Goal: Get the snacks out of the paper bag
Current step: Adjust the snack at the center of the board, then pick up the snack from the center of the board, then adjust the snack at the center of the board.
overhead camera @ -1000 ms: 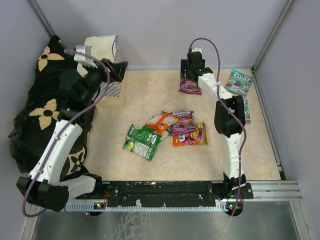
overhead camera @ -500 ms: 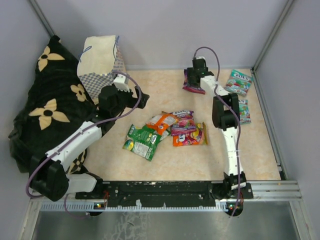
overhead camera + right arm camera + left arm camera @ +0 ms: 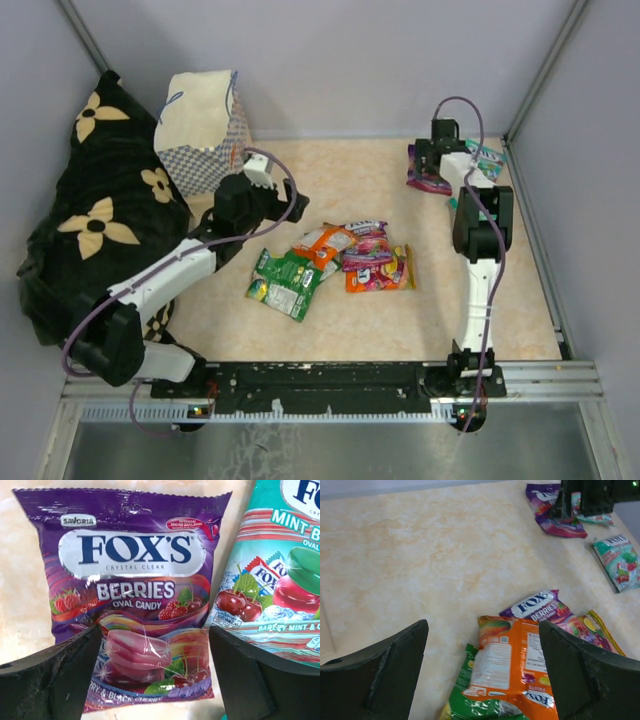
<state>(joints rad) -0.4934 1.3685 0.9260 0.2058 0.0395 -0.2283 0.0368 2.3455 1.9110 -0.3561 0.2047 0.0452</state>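
Observation:
The paper bag stands upright at the back left, against the black cloth. Several snacks lie in a loose pile mid-table: an orange pouch, a green one and a purple berries one. My left gripper hangs open above the pile's left side, holding nothing. At the back right, my right gripper stands open over a purple berries pouch lying flat. A teal mint pouch lies right beside it.
A black cloth with cream flowers fills the left side. Another teal pouch lies near the right wall. Grey walls and metal posts close in the back and sides; the arm bases sit on a rail at the front.
My left arm swung away from the paper bag toward the pile. My right gripper carried the purple pouch rightward, set it beside the teal pouch and opened.

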